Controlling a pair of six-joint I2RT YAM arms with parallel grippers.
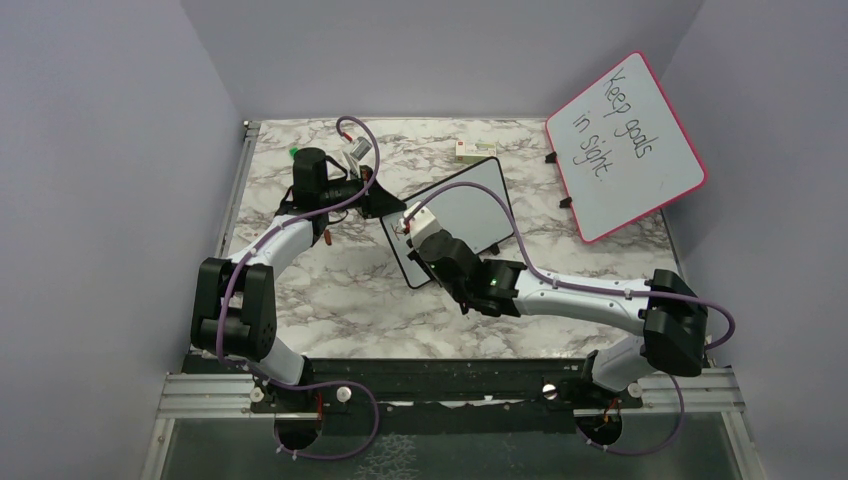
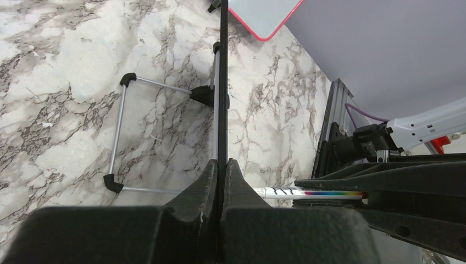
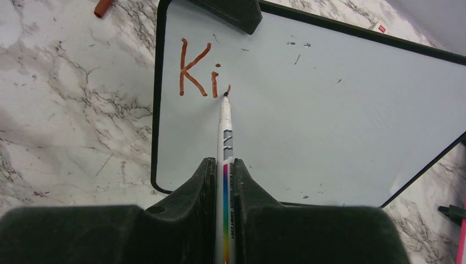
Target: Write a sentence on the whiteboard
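a sentence [image 3: 197, 74] barely begun: on the black-framed whiteboard [image 3: 340, 110], near the middle of the marble table [image 1: 330, 290], only a red-brown "ki" and the first tick of a third letter stand in one corner of the white face. the rest of that face is bare apart from a few faint specks, so by the look of it nearly all of the writing is left to do. the right hand [image 3: 224, 165] is pinched on a marker [image 3: 225, 124], whose tip touches the board just right of the "i", at the foot of the new stroke. this hand reaches in over the board's near edge. the left hand [image 2: 221, 165] is pressed together on the thin black frame at the edge opposite the writing hand, and it seems to steady the board. a pink-framed board [image 1: 625, 145] reading "keep goals in sight" leans at the table's far right corner, well apart.
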